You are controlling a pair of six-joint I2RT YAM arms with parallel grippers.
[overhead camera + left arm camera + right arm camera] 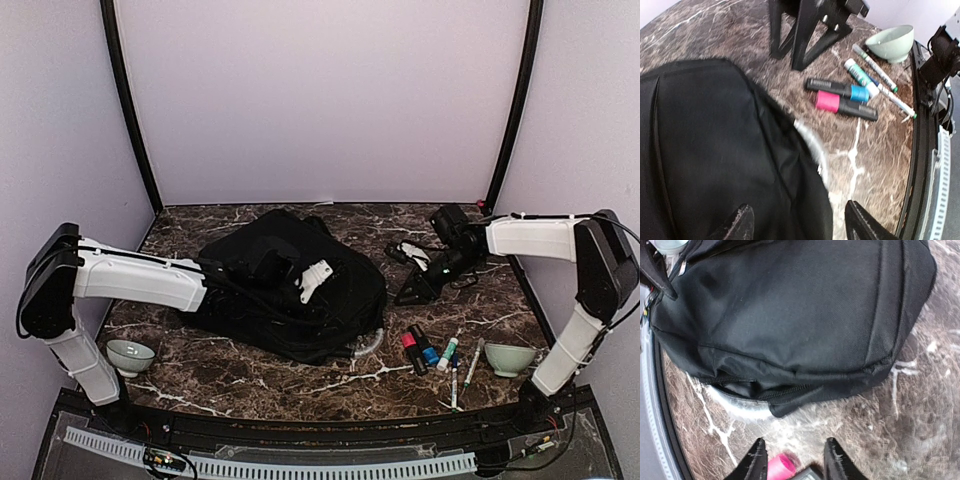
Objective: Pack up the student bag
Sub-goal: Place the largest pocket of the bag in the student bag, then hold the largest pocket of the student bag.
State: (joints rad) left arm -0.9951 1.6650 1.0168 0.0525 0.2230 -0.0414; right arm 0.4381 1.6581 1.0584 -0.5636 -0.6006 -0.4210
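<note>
The student bag point(285, 285), a large black backpack, lies flat in the middle of the marble table. Its side zipper point(765, 390) gapes slightly towards the right arm. My left gripper point(325, 285) hovers over the bag's right edge, open, with one finger over the fabric point(700, 150) and the other over the table, holding nothing. My right gripper point(420, 288) hangs open just right of the bag, above the table. In the right wrist view a pink marker cap point(782, 467) lies on the table below the right gripper point(796, 462), not gripped.
Several markers and pens point(432, 352) lie in front of the right gripper, among them a pink-capped marker point(840, 104) and a blue-capped one point(840, 90). A pale curved clear piece point(367, 345) sticks out under the bag. Green bowls sit at near left point(130, 355) and near right point(510, 358).
</note>
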